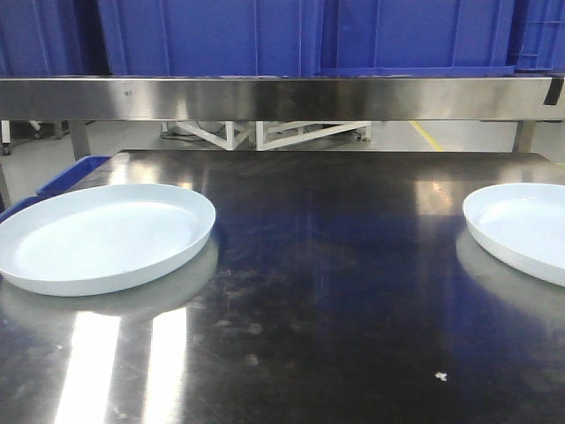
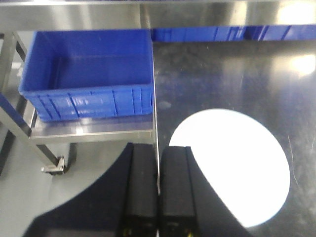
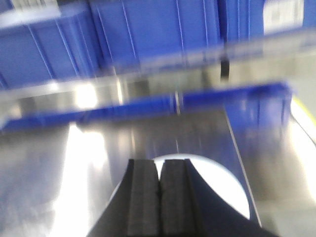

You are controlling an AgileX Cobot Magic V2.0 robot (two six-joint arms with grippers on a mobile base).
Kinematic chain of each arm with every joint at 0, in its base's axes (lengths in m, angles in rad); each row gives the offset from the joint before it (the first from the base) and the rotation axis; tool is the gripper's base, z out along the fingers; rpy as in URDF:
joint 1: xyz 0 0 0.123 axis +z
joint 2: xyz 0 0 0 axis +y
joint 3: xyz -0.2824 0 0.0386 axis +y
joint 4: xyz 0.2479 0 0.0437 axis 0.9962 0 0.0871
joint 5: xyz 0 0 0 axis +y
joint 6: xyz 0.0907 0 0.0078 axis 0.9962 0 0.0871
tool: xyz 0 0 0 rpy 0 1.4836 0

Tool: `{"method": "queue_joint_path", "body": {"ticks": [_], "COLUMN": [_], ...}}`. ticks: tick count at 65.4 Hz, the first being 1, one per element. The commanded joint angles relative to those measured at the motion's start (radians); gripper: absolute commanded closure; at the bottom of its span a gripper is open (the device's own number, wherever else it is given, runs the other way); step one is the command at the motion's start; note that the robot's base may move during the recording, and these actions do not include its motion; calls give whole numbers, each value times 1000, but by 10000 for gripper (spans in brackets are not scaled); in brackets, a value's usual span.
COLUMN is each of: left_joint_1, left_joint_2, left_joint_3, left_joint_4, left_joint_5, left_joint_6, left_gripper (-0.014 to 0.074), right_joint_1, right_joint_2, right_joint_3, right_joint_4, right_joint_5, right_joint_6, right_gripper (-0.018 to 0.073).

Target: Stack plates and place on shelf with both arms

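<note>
Plainly, the left fingers (image 2: pixel 140 192) are pressed together with nothing between them. They hang over the desk's (image 1: pixel 335 291) left edge, and the left plate (image 2: pixel 232 168) lies just to their right, untouched. The right fingers (image 3: pixel 143 197) are likewise closed flat on each other and empty, though that view is blurred; the right plate (image 3: pixel 219 185) lies under and beyond them near the desk's right edge. Both plates lie flat and well apart, with bare steel between them. A blue crate (image 2: pixel 89 74) sits on a lower cart (image 2: pixel 89 129) off the left edge. A steel shelf (image 1: pixel 265 97) carrying blue bins (image 1: pixel 221 35) spans the far edge.
</note>
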Motion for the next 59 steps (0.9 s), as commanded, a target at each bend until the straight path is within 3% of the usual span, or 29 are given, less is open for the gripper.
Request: {"method": "queue_joint_path", "body": {"ticks": [1,16,39,53,59], "left_joint_1": [-2,-2,-2,-2,-2], "left_joint_2": [-4,-4,-4,-4,-4], "left_joint_3": [-40,-40,-40,-40,-40], "left_joint_4": [-9,-9,-11,-13,-13], "left_joint_5": [-99,-112,-113,-113,-113], "left_joint_6": [-10,-10,-10,-10,-10], "left_gripper": [496,496,496,496,494], "right_joint_1": [-3,-3,-3,-3,-3], "right_joint_2": [151,418,446,446,446], "right_joint_3": [-103,-260,-272,-272,-272], "right_joint_4": [-22,-25,-25,-25,-25], "right_joint_5": [37,169,-12,-1,11], "right_joint_6": [-30,-62,-62,-62,-62], "right_gripper": [508,508,508,505,403]}}
